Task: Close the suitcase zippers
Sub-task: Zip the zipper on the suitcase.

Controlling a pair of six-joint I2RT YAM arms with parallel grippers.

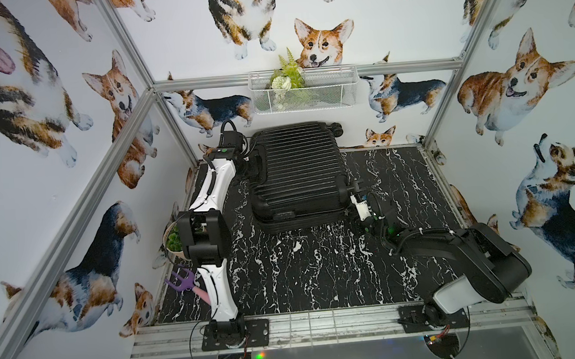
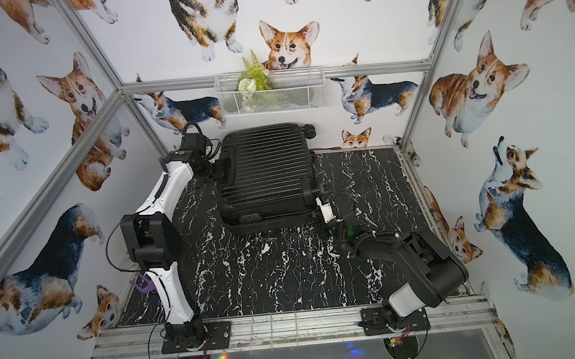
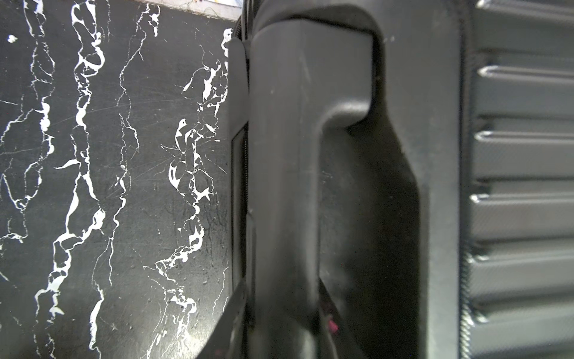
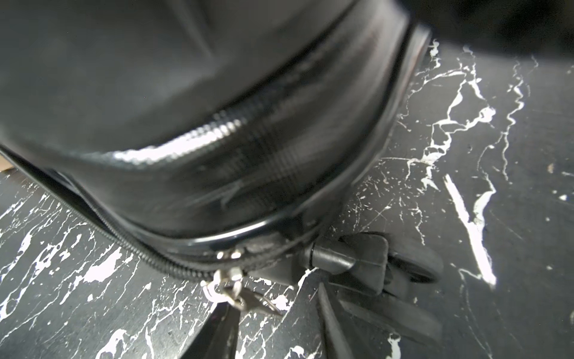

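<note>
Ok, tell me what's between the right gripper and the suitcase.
In the right wrist view, the metal zipper pulls hang off the suitcase rim, just ahead of the open right gripper.

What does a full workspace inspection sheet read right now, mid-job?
surface: black marbled tabletop.
job's things: suitcase lying flat, shells together; zipper slider at the corner by a wheel.
clutter: purple toy fork, potted succulent, both beside the left arm.
tools: left tool clamps the side handle; right tool open, pull tab at one finger.
cables: black loop above the left tool, another along the right arm.
surroundings: corgi-print walls, aluminium frame, wire basket of artificial plants.
</note>
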